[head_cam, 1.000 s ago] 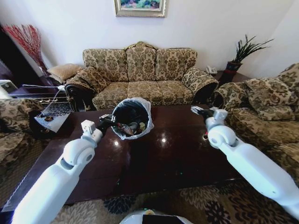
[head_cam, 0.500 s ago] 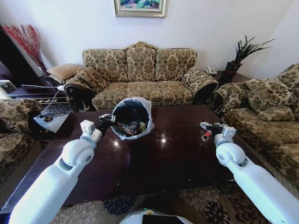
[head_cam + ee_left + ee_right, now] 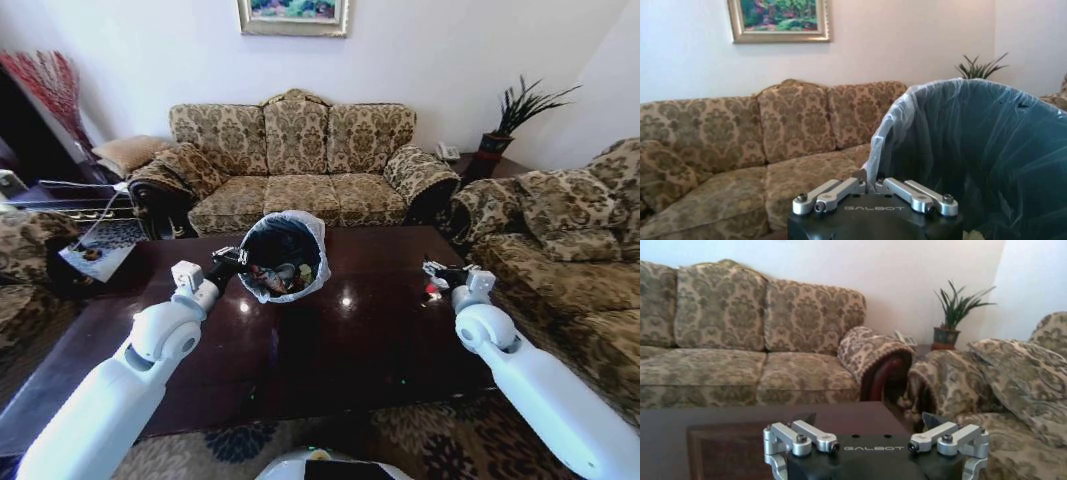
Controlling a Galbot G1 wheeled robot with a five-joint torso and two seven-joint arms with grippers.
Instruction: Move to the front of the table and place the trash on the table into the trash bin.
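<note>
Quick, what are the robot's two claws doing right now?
Left gripper: shut on the trash bin rim.
Right gripper: jaws open, holding nothing.

1 table [image 3: 330,330], 1 trash bin [image 3: 283,255], 2 claws, 3 sofas, 1 plant [image 3: 515,115]

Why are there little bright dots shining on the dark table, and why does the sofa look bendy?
In the head view, the glossy table mirrors room lights as small bright spots beside the trash bin, and the wide lens bows the sofa and walls; in the left wrist view, the bin's liner sits close and looks soft and hazy.
</note>
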